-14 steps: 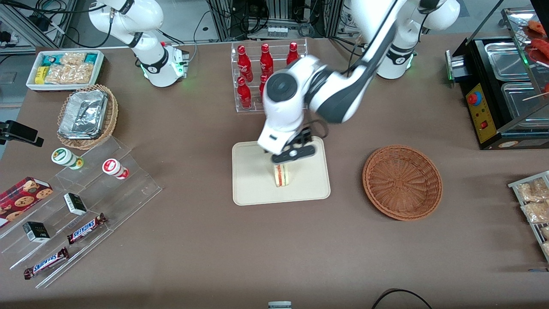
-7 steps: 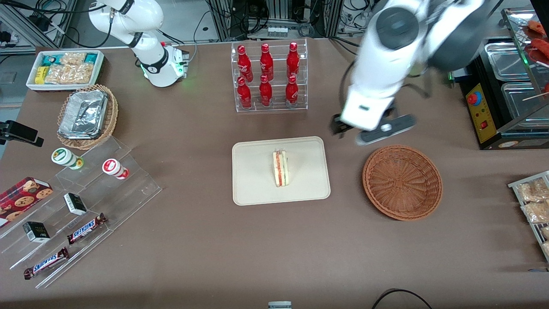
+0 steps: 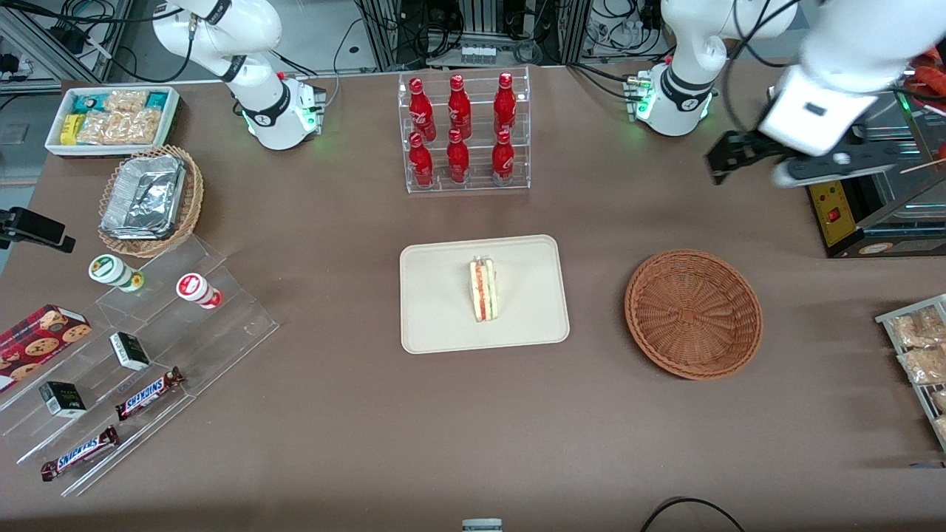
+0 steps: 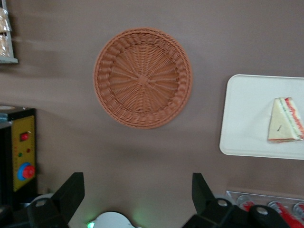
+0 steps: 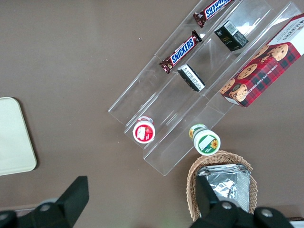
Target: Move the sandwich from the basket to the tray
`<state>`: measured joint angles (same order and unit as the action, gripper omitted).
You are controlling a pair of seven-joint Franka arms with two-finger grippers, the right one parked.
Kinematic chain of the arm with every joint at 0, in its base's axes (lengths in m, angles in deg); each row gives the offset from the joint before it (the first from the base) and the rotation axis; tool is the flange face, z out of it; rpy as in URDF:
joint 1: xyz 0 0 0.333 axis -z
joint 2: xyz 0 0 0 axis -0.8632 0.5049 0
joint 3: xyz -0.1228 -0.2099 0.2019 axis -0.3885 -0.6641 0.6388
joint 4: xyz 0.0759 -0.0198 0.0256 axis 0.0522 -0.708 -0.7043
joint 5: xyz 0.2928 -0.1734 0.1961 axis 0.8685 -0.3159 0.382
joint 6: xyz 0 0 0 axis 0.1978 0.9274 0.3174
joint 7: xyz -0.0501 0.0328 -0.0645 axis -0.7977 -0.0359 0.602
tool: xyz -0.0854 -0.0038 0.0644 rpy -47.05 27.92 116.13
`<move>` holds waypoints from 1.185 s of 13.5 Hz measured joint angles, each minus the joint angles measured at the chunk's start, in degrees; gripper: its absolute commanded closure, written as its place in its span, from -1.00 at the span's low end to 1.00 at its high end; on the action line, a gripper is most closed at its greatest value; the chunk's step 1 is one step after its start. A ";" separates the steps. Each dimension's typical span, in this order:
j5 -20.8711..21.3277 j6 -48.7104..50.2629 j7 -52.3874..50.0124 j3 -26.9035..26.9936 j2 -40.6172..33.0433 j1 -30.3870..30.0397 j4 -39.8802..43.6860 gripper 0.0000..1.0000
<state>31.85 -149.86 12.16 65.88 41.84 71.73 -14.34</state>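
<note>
The sandwich (image 3: 484,290) (image 4: 285,119), a white wedge with red and green layers, lies by itself in the middle of the cream tray (image 3: 436,325) (image 4: 247,128). Beside the tray, toward the working arm's end, sits the reddish-brown wicker basket (image 3: 693,314) (image 4: 142,78) with nothing in it. My gripper (image 3: 739,164) (image 4: 136,190) hangs high over the table, farther from the front camera than the basket and close to the black appliance. Its fingers (image 4: 71,190) stand wide open with nothing between them.
A clear rack of red bottles (image 3: 462,133) stands farther back than the tray. The black food warmer (image 3: 872,148) and a snack rack (image 3: 916,355) line the working arm's end. Toward the parked arm's end are an acrylic display (image 3: 148,355), a tan foil-filled basket (image 3: 148,199) and a white bin (image 3: 111,118).
My gripper let go of the sandwich on the tray, then rose and swung away past the basket toward the working arm's end. The sandwich stays put.
</note>
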 measured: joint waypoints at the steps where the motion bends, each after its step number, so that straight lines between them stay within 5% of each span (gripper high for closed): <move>1: -0.03 0.00 3.45 0.05 -0.04 -2.20 0.01 -1.00; 7: -1.55 -0.08 14.00 -0.19 3.48 -10.32 5.25 -1.00; 16: -1.74 0.15 16.51 -0.71 8.04 -12.07 10.95 -1.00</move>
